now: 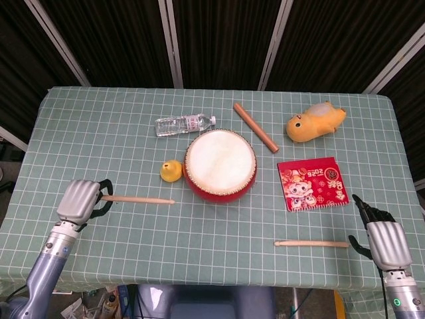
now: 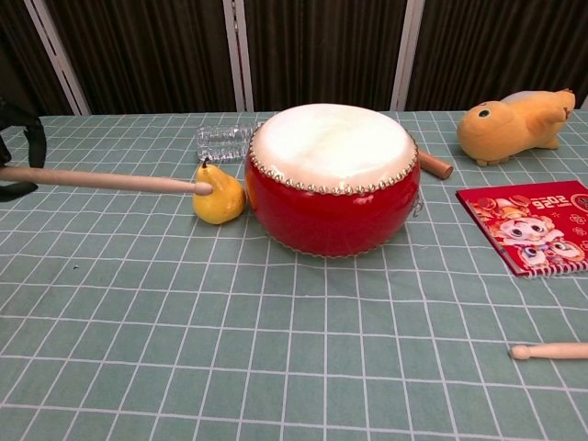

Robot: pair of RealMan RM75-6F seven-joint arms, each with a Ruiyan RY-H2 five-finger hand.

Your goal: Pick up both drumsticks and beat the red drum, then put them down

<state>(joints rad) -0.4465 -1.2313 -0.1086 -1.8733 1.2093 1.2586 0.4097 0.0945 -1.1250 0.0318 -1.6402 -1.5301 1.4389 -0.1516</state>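
Note:
The red drum (image 1: pixel 220 166) with its white skin stands mid-table, and also shows in the chest view (image 2: pixel 331 179). My left hand (image 1: pixel 81 201) grips one drumstick (image 1: pixel 136 199) by its butt, left of the drum. In the chest view this drumstick (image 2: pixel 101 179) hangs level above the cloth, its tip by the pear, and only the edge of the left hand (image 2: pixel 14 152) shows. The second drumstick (image 1: pixel 312 244) lies on the cloth near the front right; its tip (image 2: pixel 551 350) shows in the chest view. My right hand (image 1: pixel 380 239) is just right of that stick's butt end, holding nothing.
A yellow toy pear (image 1: pixel 171 171) sits against the drum's left side. Behind the drum lie a water bottle (image 1: pixel 184 123) and a brown wooden rod (image 1: pixel 255 127). A yellow plush (image 1: pixel 316 122) and a red booklet (image 1: pixel 311 183) are on the right.

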